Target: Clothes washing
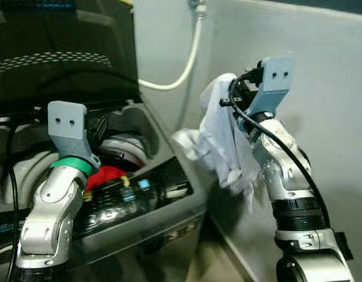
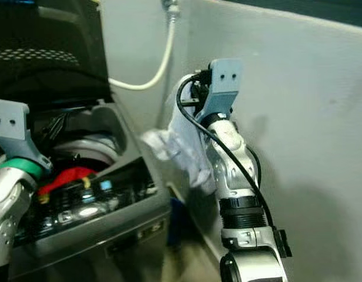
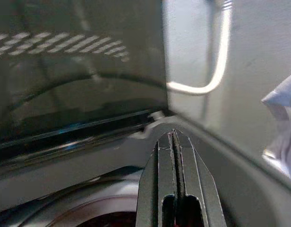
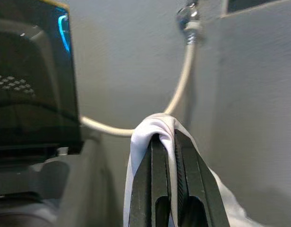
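A top-loading washing machine (image 1: pixel 180 207) stands at the left with its dark lid (image 1: pixel 63 47) raised. A red garment (image 1: pixel 106 175) lies at the front of the drum opening, just under my left wrist. My left gripper (image 3: pixel 174 135) hovers over the drum (image 1: pixel 131 147) with its fingers pressed together and nothing between them. To the right of the machine, my right gripper (image 4: pixel 165 137) is lifted high and shut on a white cloth (image 1: pixel 219 138). The cloth drapes down over the fingers and hangs in the gap between the machine and the wall.
A white hose (image 1: pixel 187 64) curves from a tap on the back wall down behind the machine. A grey side wall (image 1: pixel 322 88) runs close along my right arm. The control panel (image 1: pixel 134 197) with small buttons lines the machine's front edge.
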Available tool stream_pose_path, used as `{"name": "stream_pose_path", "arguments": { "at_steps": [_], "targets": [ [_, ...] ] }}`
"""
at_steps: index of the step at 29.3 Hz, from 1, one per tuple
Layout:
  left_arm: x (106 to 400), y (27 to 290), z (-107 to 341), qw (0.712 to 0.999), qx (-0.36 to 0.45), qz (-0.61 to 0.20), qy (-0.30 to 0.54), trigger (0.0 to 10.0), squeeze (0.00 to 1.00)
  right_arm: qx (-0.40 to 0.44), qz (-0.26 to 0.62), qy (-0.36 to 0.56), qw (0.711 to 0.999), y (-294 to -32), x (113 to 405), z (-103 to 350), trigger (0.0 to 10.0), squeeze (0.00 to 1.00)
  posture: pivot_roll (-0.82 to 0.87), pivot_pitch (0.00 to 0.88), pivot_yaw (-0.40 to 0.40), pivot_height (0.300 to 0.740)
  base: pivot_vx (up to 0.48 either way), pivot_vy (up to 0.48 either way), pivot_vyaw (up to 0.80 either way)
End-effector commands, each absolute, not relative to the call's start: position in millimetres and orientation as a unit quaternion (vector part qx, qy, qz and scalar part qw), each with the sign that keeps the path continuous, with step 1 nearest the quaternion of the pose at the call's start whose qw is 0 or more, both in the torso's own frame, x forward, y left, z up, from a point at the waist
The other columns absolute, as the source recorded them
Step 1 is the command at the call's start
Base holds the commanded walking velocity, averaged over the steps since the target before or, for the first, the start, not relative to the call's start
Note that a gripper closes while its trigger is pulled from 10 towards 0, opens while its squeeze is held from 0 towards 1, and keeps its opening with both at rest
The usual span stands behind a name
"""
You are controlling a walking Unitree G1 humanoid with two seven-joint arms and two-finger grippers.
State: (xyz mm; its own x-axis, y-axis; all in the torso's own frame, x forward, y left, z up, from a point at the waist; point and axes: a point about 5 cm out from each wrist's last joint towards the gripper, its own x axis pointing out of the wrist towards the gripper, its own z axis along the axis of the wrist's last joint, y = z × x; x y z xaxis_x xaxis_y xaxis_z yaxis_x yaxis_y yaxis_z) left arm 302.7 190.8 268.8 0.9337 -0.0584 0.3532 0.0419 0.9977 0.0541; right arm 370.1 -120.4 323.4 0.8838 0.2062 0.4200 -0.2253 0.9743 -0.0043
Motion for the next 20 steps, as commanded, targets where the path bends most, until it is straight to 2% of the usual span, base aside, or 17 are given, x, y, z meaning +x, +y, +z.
{"name": "stream_pose_path", "arguments": {
  "at_steps": [1, 20],
  "targets": [
    [301.7, 190.1, 268.0, 0.983, 0.029, -0.025, -0.178, 10.0, 0.0, 0.023, 0.125, -0.233, 0.964, -115.9, 367.0, 333.7, 10.0, 0.0, 0.02, 0.038, -0.019, 0.74, 0.0, 0.0, 0.0],
    [301.7, 186.5, 264.1, 0.985, 0.028, -0.023, -0.168, 10.0, 0.0, 0.01, 0.147, -0.208, 0.967, -109.8, 369.0, 325.7, 10.0, 0.0, 0.02, 0.04, -0.02, 0.74, 0.0, 0.0, 0.0]
  ]
}}
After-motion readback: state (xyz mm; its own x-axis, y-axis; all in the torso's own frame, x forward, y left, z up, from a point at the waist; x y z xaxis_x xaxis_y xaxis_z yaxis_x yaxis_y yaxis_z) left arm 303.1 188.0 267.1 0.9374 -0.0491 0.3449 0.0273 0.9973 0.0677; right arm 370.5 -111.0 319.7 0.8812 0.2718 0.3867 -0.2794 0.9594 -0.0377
